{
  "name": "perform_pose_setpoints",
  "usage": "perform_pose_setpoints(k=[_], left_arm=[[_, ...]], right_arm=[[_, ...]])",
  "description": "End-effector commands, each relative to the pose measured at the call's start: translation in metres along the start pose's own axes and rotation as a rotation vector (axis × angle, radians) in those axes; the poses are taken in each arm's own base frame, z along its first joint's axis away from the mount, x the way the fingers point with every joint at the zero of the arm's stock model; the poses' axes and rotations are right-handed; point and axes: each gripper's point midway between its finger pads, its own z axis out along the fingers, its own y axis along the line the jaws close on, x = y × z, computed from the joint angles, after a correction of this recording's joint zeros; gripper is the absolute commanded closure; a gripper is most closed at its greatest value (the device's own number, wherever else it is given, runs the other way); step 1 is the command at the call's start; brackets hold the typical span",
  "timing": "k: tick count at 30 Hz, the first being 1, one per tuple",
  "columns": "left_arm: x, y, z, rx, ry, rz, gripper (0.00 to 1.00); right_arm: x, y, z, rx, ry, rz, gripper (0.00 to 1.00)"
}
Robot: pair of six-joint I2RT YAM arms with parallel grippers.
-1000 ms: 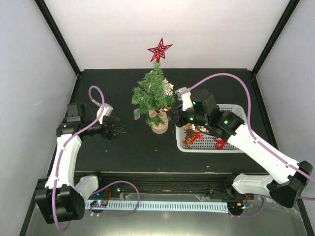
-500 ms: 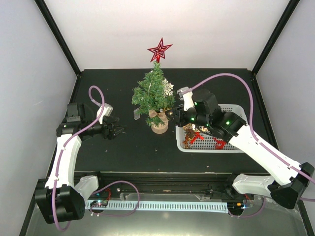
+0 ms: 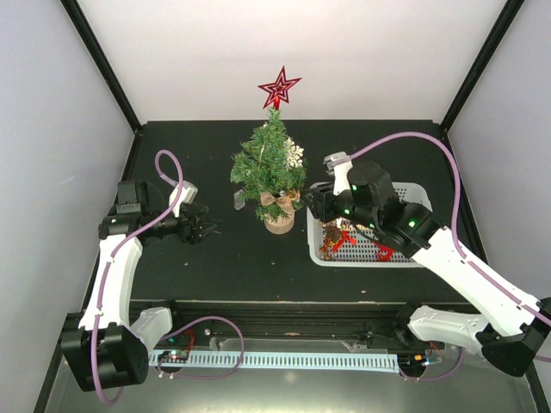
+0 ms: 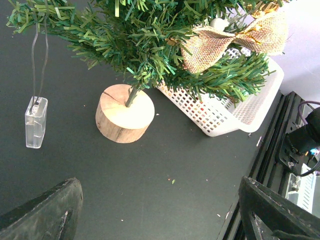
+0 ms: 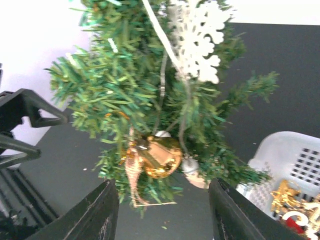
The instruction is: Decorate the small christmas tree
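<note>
Right gripper [image 3: 312,203] has drawn back a little from the small christmas tree [image 3: 269,163] and parted its jaws since a second ago; they now stand partly apart with nothing between them, and a gold ornament [image 5: 152,156] hangs free on a low branch just ahead of them; the left gripper [image 3: 202,229] has not shifted, its jaws wide and empty; the tree stands upright on its wooden base [image 4: 124,114] at the middle of the black table [image 3: 215,258], between the two grippers, trunk vertical, with a red star [image 3: 279,87] on top, a white snowflake [image 5: 197,35] and a burlap bow [image 4: 230,42] already on; the right gripper is the nearer, the tree just to its left; the white basket [image 3: 370,261] of leftover ornaments lies right under that arm, so the next pick probably falls to it
</note>
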Motion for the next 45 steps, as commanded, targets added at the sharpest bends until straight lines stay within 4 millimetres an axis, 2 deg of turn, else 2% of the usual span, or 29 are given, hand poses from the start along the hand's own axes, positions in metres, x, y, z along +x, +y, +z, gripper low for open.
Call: perform_pose_setpoints(k=[1,9,13,21,26,28,30,31,33,38,41,45], left_arm=[[-0.005,-0.002,-0.003,-0.005,-0.019,0.026,0.15],[-0.003,0.006,0.000,-0.025,-0.008,-0.003,0.15],[-0.002,0.015,0.001,-0.056,0.004,-0.010,0.15],[0.000,0.022,0.002,-0.076,0.021,-0.027,0.15],[0.001,0.022,0.003,-0.066,0.027,-0.036,0.15],[0.002,0.021,0.004,-0.059,0.028,-0.036,0.15],[0.001,0.021,0.004,-0.053,0.028,-0.036,0.15],[0.002,0.021,0.004,-0.050,0.029,-0.038,0.15],[0.002,0.020,0.005,-0.042,0.029,-0.040,0.15],[0.001,0.017,0.005,-0.030,0.023,-0.035,0.15],[0.001,0.016,0.004,-0.027,0.025,-0.036,0.15],[0.001,0.014,0.004,-0.024,0.025,-0.032,0.15]], right_arm=[[0.006,-0.033,-0.007,0.168,-0.022,0.028,0.49],[0.043,-0.123,0.000,0.435,0.058,0.236,0.50],[0.064,-0.166,0.019,0.481,0.118,0.360,0.51],[0.095,-0.220,0.062,0.618,0.242,0.454,0.55],[0.117,-0.252,0.061,0.696,0.265,0.522,0.52],[0.122,-0.260,0.056,0.661,0.231,0.570,0.50],[0.117,-0.258,0.050,0.586,0.160,0.582,0.47],[0.117,-0.259,0.047,0.562,0.127,0.584,0.40],[0.119,-0.261,0.044,0.521,0.089,0.588,0.35],[0.134,-0.263,0.055,0.408,0.096,0.632,0.34],[0.131,-0.259,0.061,0.334,0.047,0.641,0.35],[0.131,-0.265,0.064,0.341,0.026,0.624,0.37]])
